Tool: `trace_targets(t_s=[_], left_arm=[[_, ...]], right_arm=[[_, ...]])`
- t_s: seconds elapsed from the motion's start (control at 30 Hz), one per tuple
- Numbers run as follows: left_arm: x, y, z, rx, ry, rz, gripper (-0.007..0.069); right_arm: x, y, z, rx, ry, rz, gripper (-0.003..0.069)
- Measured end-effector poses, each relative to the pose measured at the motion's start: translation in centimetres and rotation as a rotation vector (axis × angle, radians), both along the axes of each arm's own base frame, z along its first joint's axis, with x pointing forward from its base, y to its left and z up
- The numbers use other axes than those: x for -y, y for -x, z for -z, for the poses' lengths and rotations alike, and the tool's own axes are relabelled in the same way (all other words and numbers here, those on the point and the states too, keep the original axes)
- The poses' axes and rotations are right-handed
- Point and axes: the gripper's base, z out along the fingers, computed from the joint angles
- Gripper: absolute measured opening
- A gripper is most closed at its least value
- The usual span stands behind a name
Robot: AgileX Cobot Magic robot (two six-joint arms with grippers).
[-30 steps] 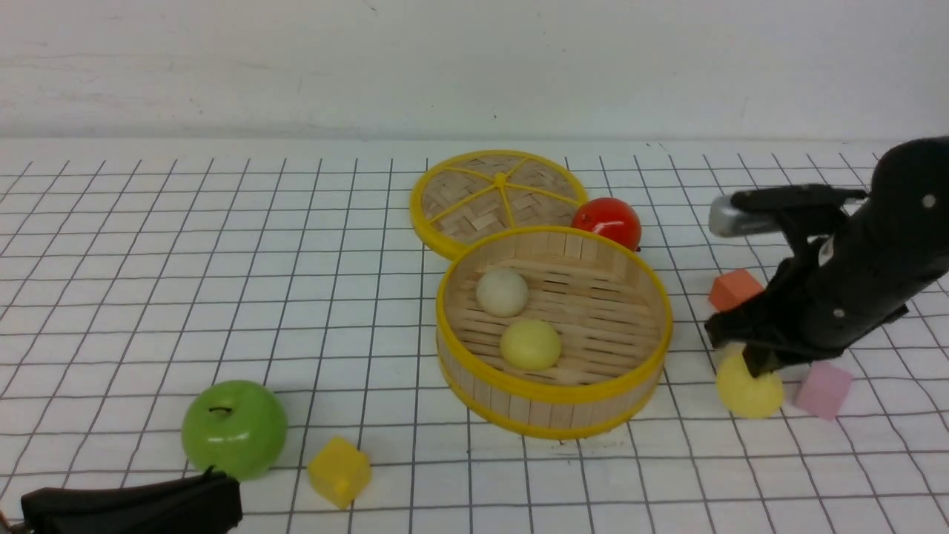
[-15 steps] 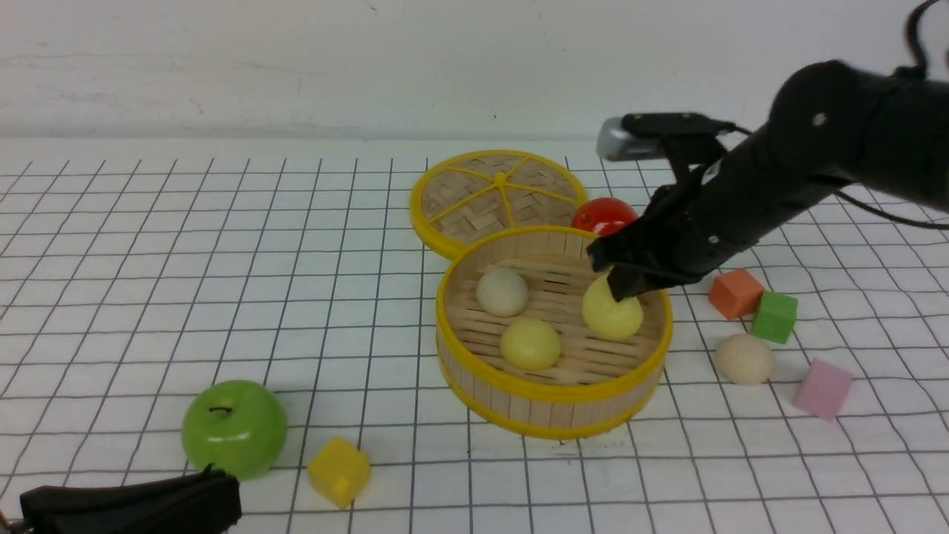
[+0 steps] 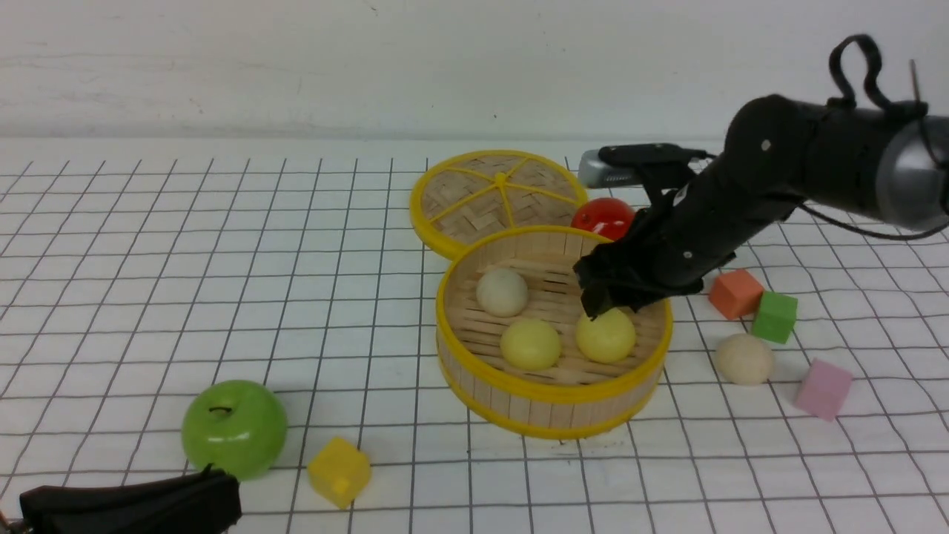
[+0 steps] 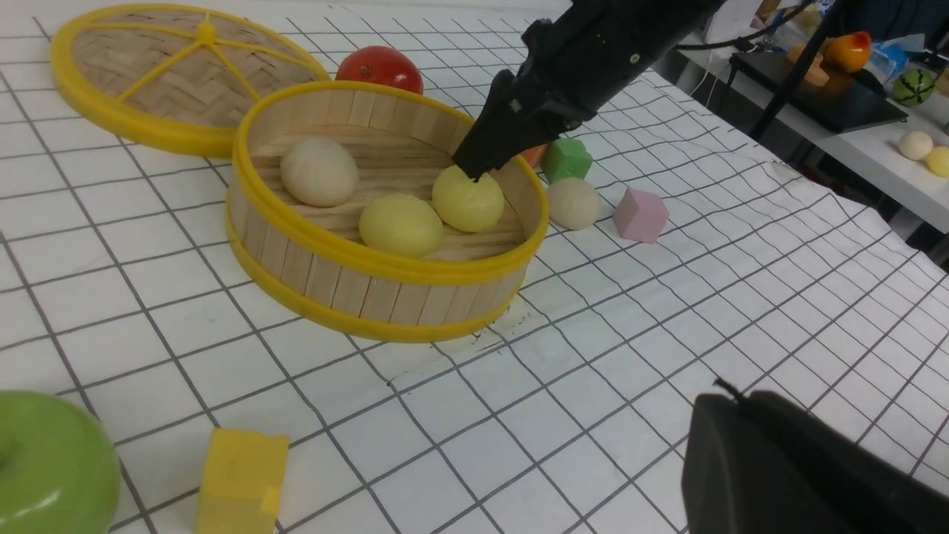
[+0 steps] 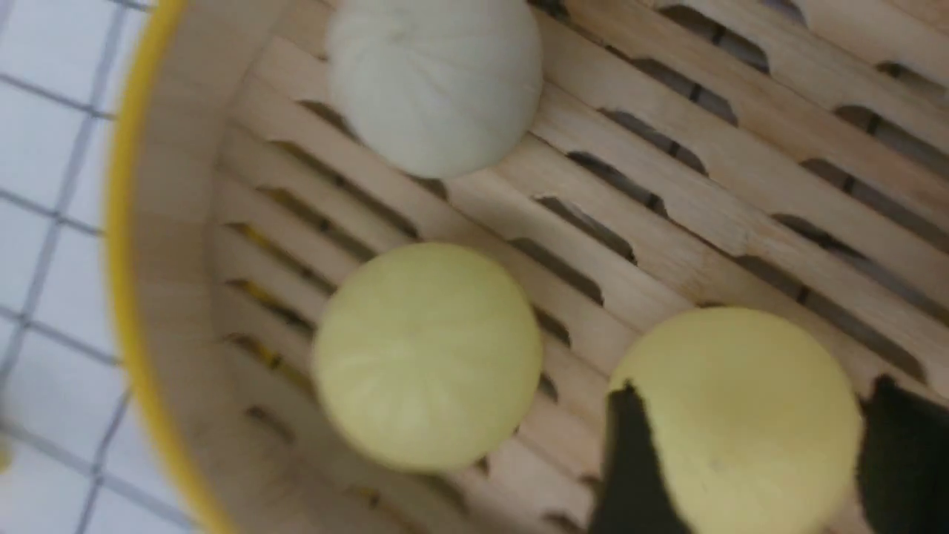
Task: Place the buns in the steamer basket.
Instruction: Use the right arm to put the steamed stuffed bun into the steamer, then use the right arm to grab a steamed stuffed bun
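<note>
The steamer basket [image 3: 552,393] stands mid-table. A cream-white bun [image 3: 502,291] and a pale yellow bun [image 3: 530,345] lie on its slatted floor. My right gripper [image 3: 602,310] reaches into the basket from the right and is opening around a second pale yellow bun [image 3: 606,337], which rests on the floor beside the first. In the right wrist view the fingers [image 5: 630,460] flank this bun [image 5: 741,415]. Another cream-white bun [image 3: 744,359] lies on the table right of the basket. My left gripper [image 3: 222,493] rests shut and empty at the near left.
The woven lid [image 3: 498,196] lies behind the basket, with a red fruit [image 3: 606,217] beside it. An orange cube [image 3: 735,291], green cube [image 3: 775,317] and pink cube [image 3: 823,389] sit near the loose bun. A green apple [image 3: 234,429] and yellow cube [image 3: 339,472] are near left.
My right gripper carried the pale yellow bun from the table at the right into the basket and lowered it onto the floor. The left arm has not moved.
</note>
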Motion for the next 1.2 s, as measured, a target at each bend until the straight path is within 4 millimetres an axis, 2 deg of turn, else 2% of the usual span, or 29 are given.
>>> trace_targets(t_s=[0.03, 0.07, 0.1, 0.17, 0.2, 0.27, 0.3, 0.37, 0.5, 0.67, 0.83, 1.2], left_arm=[[0.0, 0.0, 0.0, 0.0, 0.0, 0.0, 0.0005], [0.0, 0.0, 0.0, 0.0, 0.0, 0.0, 0.0008], [0.0, 0.0, 0.0, 0.0, 0.0, 0.0, 0.0008], [0.0, 0.0, 0.0, 0.0, 0.0, 0.0, 0.0011], [0.0, 0.0, 0.0, 0.0, 0.0, 0.0, 0.0012], [0.0, 0.0, 0.0, 0.0, 0.0, 0.0, 0.0015], [0.0, 0.0, 0.0, 0.0, 0.0, 0.0, 0.0015], [0.0, 0.0, 0.0, 0.0, 0.0, 0.0, 0.0018], [0.0, 0.0, 0.0, 0.001, 0.0, -0.001, 0.0018], [0.0, 0.0, 0.0, 0.001, 0.0, -0.001, 0.0019], [0.0, 0.0, 0.0, 0.002, -0.003, -0.001, 0.0021], [0.0, 0.0, 0.0, 0.007, -0.01, -0.002, 0.0029]], right_arm=[[0.2, 0.4, -1.2, 0.016, 0.005, -0.009, 0.0452], [0.9, 1.2, -3.4, 0.036, 0.033, -0.008, 0.0464], [1.5, 1.7, -4.4, 0.035, 0.055, 0.007, 0.0459], [2.6, 2.4, -5.2, 0.02, 0.09, 0.042, 0.0437], [4.2, 2.9, -5.3, -0.004, 0.142, 0.116, 0.04], [6.1, 3.1, -3.9, -0.051, 0.203, 0.212, 0.0334], [6.3, 3.1, -3.8, -0.055, 0.213, 0.22, 0.0326], [8.3, 2.9, -0.6, -0.127, 0.256, 0.318, 0.0244], [9.1, 1.6, 2.0, -0.139, 0.225, 0.38, 0.0179], [9.7, 0.2, 3.7, -0.141, 0.199, 0.415, 0.0212], [9.7, -0.3, 4.2, -0.128, 0.173, 0.428, 0.0253], [9.5, -1.0, 5.6, -0.127, 0.16, 0.428, 0.0253]])
